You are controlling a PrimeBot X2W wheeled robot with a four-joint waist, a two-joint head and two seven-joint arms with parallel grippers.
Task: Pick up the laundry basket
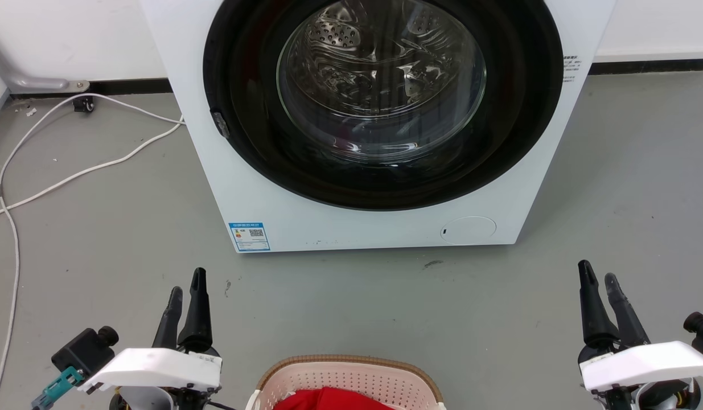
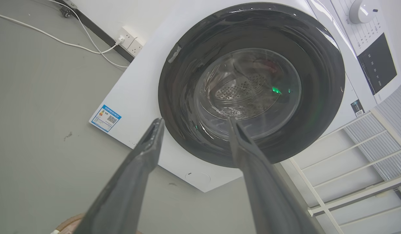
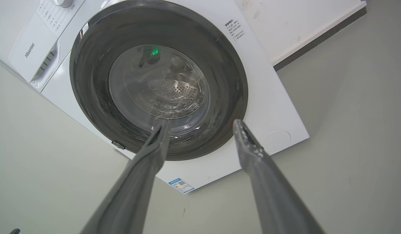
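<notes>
The laundry basket sits on the grey floor at the bottom middle of the head view; it is pale pink with small holes and a brown woven rim, and red cloth lies inside. Its lower part is cut off by the frame edge. My left gripper hovers open to the basket's left, fingers pointing at the washer. My right gripper stands open to its right, well apart from it. In the left wrist view the left gripper is empty, and a sliver of the basket rim shows at the bottom. The right gripper is empty too.
A white front-loading washer with a shut dark round door stands straight ahead. A white cable trails over the floor at the left. A white rack stands beside the washer. Bare grey floor lies between the washer and the basket.
</notes>
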